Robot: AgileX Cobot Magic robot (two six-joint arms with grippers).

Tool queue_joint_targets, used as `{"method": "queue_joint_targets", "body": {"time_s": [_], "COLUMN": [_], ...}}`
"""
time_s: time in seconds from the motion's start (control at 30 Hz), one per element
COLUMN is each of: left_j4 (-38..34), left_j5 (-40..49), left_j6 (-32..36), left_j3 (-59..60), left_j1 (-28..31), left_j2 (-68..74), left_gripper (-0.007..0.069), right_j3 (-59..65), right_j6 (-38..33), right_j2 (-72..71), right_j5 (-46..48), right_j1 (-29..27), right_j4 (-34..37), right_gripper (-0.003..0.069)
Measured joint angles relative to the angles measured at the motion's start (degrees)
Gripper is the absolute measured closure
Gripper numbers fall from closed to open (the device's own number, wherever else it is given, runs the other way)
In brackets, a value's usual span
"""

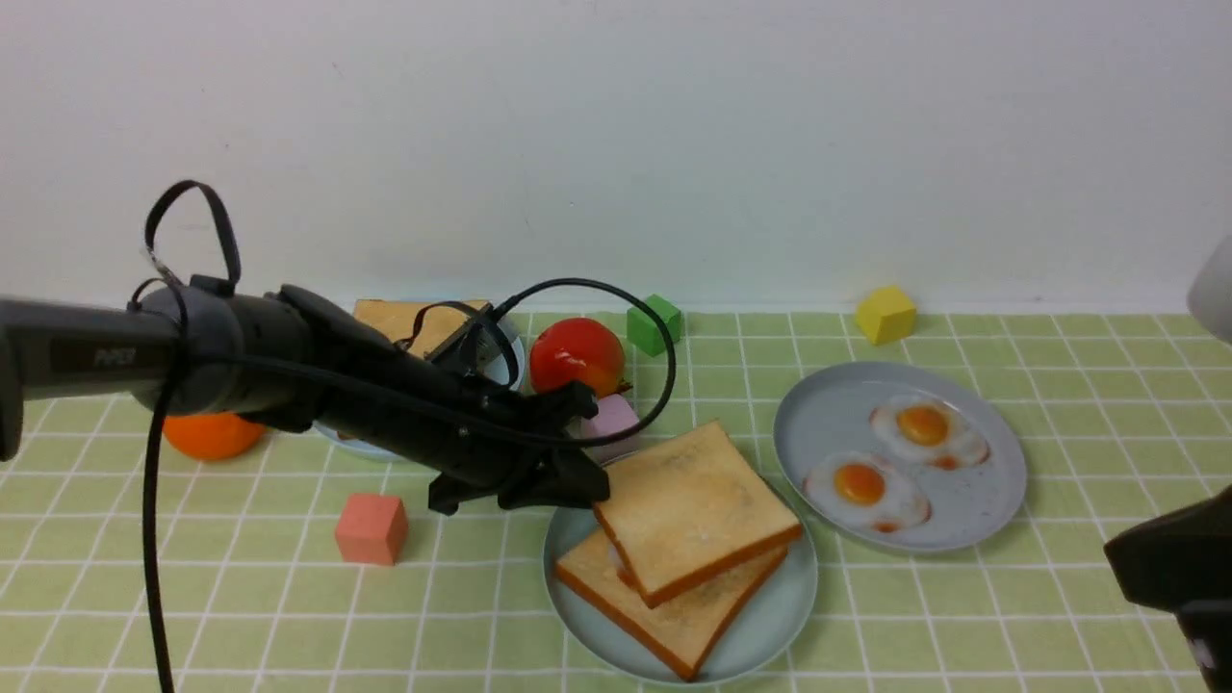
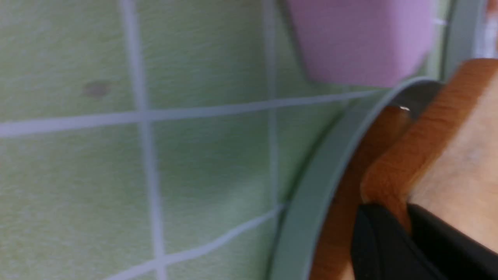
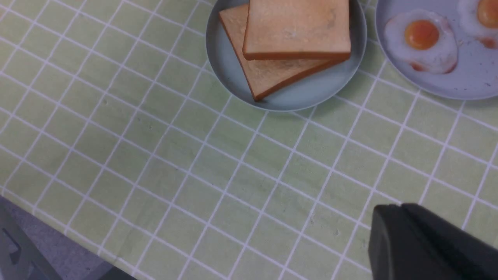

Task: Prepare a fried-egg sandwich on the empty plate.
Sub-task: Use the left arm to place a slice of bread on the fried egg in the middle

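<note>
Two tan toast slices are stacked on the pale teal plate. The upper toast slice lies askew and tilted over the lower toast slice. My left gripper is shut on the upper slice's near-left edge; in the left wrist view its black fingers pinch the brown crust just inside the plate rim. What lies between the slices is hidden. Two fried eggs lie on the grey-lilac plate. My right gripper hovers shut and empty over the cloth at the front right.
Behind the left arm are a pink block, a tomato, a green cube, a light-blue plate holding toast and an orange. A salmon cube sits at front left and a yellow cube at the back.
</note>
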Motion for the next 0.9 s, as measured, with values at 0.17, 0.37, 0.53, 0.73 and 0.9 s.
{"method": "queue_joint_targets", "body": {"time_s": [0.17, 0.37, 0.53, 0.73, 0.9], "left_j4": [3.1, 7.1, 9.1, 16.1, 20.2], "left_j5": [0.5, 3.9, 4.8, 4.4, 4.1], "left_j6": [-3.9, -5.6, -5.8, -14.1, -18.3], "left_j3": [-0.1, -0.1, 0.0, 0.0, 0.0], "left_j1": [0.0, 0.0, 0.0, 0.0, 0.0], "left_j2": [-0.3, -3.3, -8.5, -17.2, -16.5], "left_gripper": [0.0500, 0.0314, 0.0244, 0.0228, 0.0227], "right_j3": [0.0, 0.0, 0.0, 0.0, 0.0], "right_j6": [0.0, 1.4, 2.0, 6.7, 9.4], "right_j2": [0.0, 0.0, 0.0, 0.0, 0.0], "right_j5": [-0.8, -3.5, -3.9, -3.9, -5.0], "right_j1": [0.0, 0.0, 0.0, 0.0, 0.0], "right_j4": [0.0, 0.0, -0.3, -2.7, -2.0], "right_gripper": [0.0608, 0.0595, 0.0587, 0.0566, 0.0540]}}
